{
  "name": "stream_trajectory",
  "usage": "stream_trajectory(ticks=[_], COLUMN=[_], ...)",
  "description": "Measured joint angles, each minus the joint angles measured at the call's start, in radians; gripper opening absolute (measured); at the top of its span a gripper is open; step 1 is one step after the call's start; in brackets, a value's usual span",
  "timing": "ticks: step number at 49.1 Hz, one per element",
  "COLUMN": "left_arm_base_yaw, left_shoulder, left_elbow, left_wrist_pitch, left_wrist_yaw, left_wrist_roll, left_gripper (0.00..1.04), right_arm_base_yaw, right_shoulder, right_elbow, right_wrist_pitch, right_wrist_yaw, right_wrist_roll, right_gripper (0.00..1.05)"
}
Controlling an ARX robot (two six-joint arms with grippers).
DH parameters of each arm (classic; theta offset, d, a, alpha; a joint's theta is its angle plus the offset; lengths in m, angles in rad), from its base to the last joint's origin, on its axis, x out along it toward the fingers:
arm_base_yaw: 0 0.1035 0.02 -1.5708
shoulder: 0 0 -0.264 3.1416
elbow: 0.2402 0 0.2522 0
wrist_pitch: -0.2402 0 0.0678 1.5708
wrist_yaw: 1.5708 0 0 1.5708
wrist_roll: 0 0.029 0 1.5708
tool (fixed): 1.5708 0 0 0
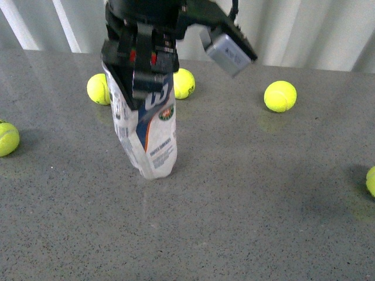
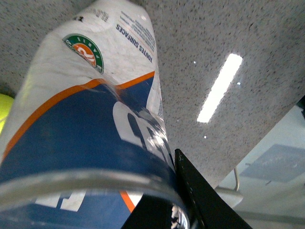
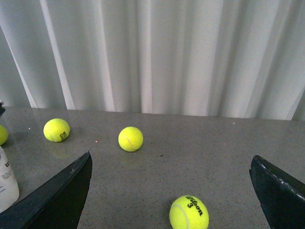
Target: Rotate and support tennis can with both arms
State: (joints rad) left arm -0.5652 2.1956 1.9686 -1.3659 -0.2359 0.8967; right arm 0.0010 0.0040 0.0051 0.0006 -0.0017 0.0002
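The tennis can (image 1: 153, 132) stands on its base on the grey table (image 1: 252, 193), leaning slightly, its blue-and-white label facing me. My left gripper (image 1: 143, 67) is shut on its upper end from above. In the left wrist view the tennis can (image 2: 86, 129) fills the left half, and one black finger (image 2: 193, 193) presses on its rim; the other finger is beside it. My right gripper (image 3: 170, 157) is open, held off the table and facing the curtain, with nothing between its fingers. A white part of the tennis can (image 3: 7, 183) shows at that view's edge. The right arm (image 1: 225, 47) is well to the right of the can.
Loose tennis balls lie around: two behind the can (image 1: 98, 89) (image 1: 184, 83), one at the right (image 1: 280, 96), one at each table side (image 1: 7, 138) (image 1: 371, 180). A ball (image 3: 189, 213) lies below the right gripper. White curtain (image 3: 157, 52) bounds the far edge.
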Motion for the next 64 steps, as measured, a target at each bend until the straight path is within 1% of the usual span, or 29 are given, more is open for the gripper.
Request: stream_trajectory(ticks=[11,13,15,19,20,22,27,28,30,31,32,33,35,36,40,41,43,56,61,64], left_arm_base_yaw=[-0.026,-0.027,-0.027,-0.028,-0.028,-0.028,-0.025,-0.025,-0.021,-0.021,-0.019,-0.016,-0.013,-0.009,0.000,0.002,0.008,0.034,0.045,0.055], left_shoulder=[-0.001,0.003,0.008,0.041,0.046,0.053,0.055,0.055,0.053,0.053,0.051,0.048,0.045,0.042,0.036,0.033,0.023,-0.093,-0.132,-0.161], left_elbow=[-0.035,-0.029,-0.022,0.023,0.031,0.052,0.093,0.097,0.122,0.124,0.133,0.144,0.150,0.153,0.153,0.152,0.145,0.072,0.047,0.037], left_wrist_pitch=[0.074,0.072,0.072,0.047,0.045,0.041,0.025,0.024,0.018,0.017,0.014,0.011,0.010,0.008,0.008,0.008,0.008,0.040,0.069,0.102], left_wrist_yaw=[0.043,0.067,0.082,0.108,0.110,0.108,0.104,0.104,0.103,0.103,0.103,0.105,0.105,0.105,0.105,0.105,0.106,0.146,0.187,0.243], left_wrist_roll=[-0.033,-0.045,-0.054,-0.072,-0.073,-0.080,-0.087,-0.087,-0.089,-0.090,-0.090,-0.091,-0.094,-0.094,-0.095,-0.095,-0.098,-0.140,-0.177,-0.227], left_gripper=[0.04,0.11,0.16,0.33,0.35,0.43,0.56,0.57,0.65,0.66,0.69,0.75,0.82,0.88,0.99,1.00,0.97,0.98,0.98,0.98], right_arm_base_yaw=[0.000,0.000,0.000,0.000,0.000,0.000,0.000,0.000,0.000,0.000,0.000,0.000,0.000,0.000,0.000,0.000,0.000,0.000,0.000,0.000], right_shoulder=[0.000,0.000,0.000,0.000,0.000,0.000,0.000,0.000,0.000,0.000,0.000,0.000,0.000,0.000,0.000,0.000,0.000,0.000,0.000,0.000], right_elbow=[0.000,0.000,0.000,0.000,0.000,0.000,0.000,0.000,0.000,0.000,0.000,0.000,0.000,0.000,0.000,0.000,0.000,0.000,0.000,0.000], right_wrist_pitch=[0.000,0.000,0.000,0.000,0.000,0.000,0.000,0.000,0.000,0.000,0.000,0.000,0.000,0.000,0.000,0.000,0.000,0.000,0.000,0.000], right_wrist_yaw=[0.000,0.000,0.000,0.000,0.000,0.000,0.000,0.000,0.000,0.000,0.000,0.000,0.000,0.000,0.000,0.000,0.000,0.000,0.000,0.000], right_wrist_roll=[0.000,0.000,0.000,0.000,0.000,0.000,0.000,0.000,0.000,0.000,0.000,0.000,0.000,0.000,0.000,0.000,0.000,0.000,0.000,0.000], right_gripper=[0.97,0.97,0.97,0.97,0.97,0.97,0.97,0.97,0.97,0.97,0.97,0.97,0.97,0.97,0.97,0.97,0.97,0.97,0.97,0.97])
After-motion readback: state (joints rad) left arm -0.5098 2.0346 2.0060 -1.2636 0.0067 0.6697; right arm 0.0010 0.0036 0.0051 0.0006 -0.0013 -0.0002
